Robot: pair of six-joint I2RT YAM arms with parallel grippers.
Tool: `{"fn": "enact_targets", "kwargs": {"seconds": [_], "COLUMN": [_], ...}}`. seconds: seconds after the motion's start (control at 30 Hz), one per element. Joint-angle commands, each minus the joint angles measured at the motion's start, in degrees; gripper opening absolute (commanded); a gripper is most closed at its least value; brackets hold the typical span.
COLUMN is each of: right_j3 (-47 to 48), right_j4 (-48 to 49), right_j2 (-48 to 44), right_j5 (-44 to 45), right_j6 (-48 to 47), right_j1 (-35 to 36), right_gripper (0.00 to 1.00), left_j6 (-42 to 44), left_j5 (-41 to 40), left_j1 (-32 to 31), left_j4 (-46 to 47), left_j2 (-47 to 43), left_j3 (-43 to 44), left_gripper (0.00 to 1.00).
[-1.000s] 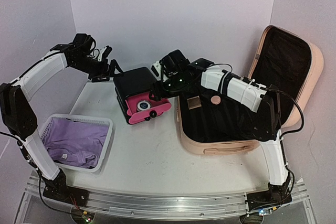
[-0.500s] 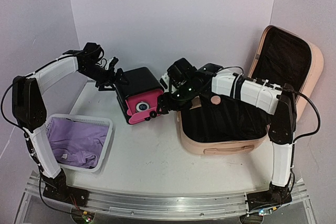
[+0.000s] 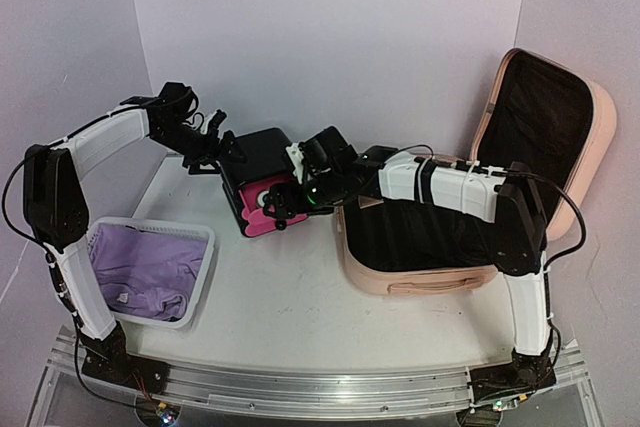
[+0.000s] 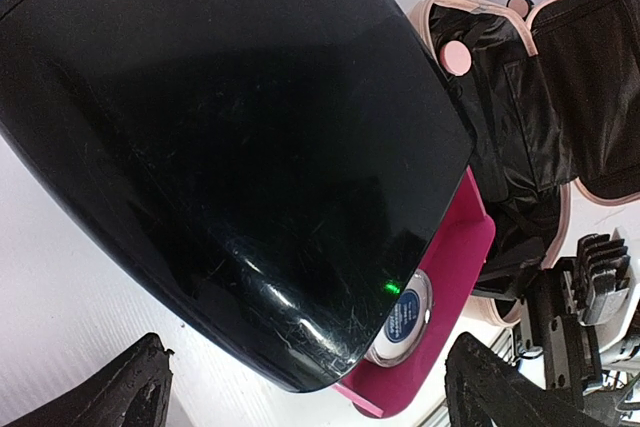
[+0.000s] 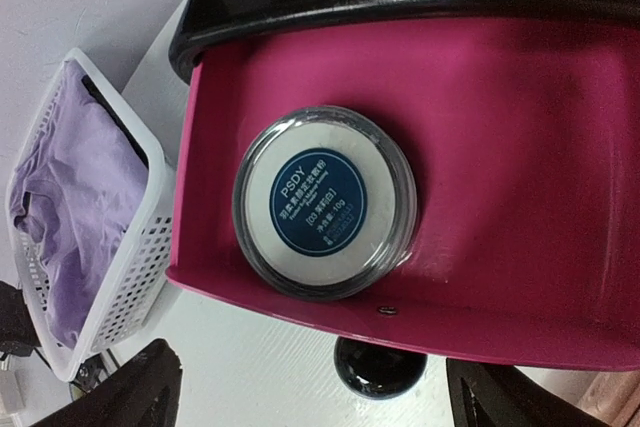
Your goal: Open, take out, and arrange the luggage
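Luggage [image 3: 430,277] lies open just behind the right gripper [image 5: 320,392], under its forearm. That gripper spreads wide before the drawer [image 5: 520,147] and tin [image 5: 322,202]; the left gripper [image 4: 310,397] gapes wide at the box [image 4: 220,127].

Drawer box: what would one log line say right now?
luggage: open | drawer: out, jar inside | right gripper: open, at drawer | left gripper: open, by box
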Motion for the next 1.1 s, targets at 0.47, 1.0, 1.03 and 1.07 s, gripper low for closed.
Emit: {"fn": "enact_targets", "kwargs": {"seconds": [0.47,1.0,1.03,1.07], "right_j3": [15.5,2.9,1.2,-0.1], "right_j4": [16.4,11.9,11.3,11.1], "right_j2": [12.8,2.4,1.6,1.2], "right_j5": [5.7,12.0,12.5,12.3], "right_j6": [-5.5,-0.3,-0.2,-0.4], "right_j1": [-0.2,-0.1,-0.1,-0.1], "right_gripper": [0.98,0.98,0.98,0.98], "left_j6": [-0.3,0.3,0.3,0.2], "left_j5": [1.2,-0.7,-0.7,-0.6], "left_j1": [0.2,0.4,0.5,0.6], "left_j4": [1.7,1.8,1.8,1.8], "left_j2": [-3.4,-5.4,-5.4,-5.2], "left_j3": [0.4,0.2,0.2,0.2], "left_gripper": [0.96,0.96,0.96,0.96]}}
